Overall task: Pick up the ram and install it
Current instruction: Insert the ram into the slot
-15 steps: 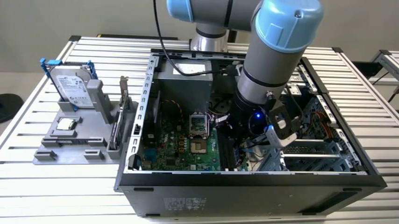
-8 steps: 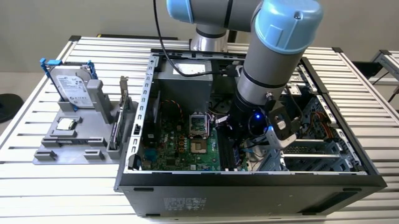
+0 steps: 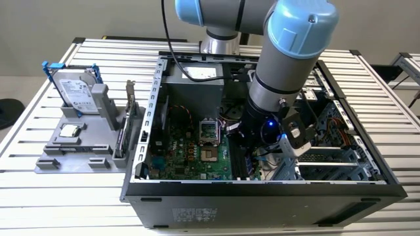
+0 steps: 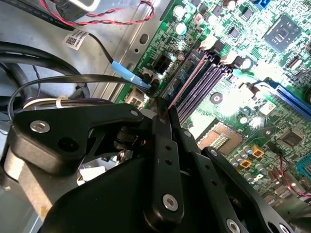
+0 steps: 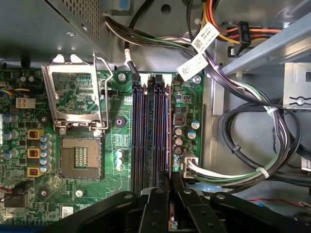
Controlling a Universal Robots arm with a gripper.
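Fingers [image 4: 167,127] pinch ram [image 4: 187,80] edge-on over mobo slots [image 5: 150,136].

Cable bundle [image 5: 243,121] and socket frame [image 5: 77,97] flanking the memory slots [image 5: 151,131].

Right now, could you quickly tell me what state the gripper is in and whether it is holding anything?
Gripper: shut on the ram, holding it edge-on over the memory slots on the motherboard.
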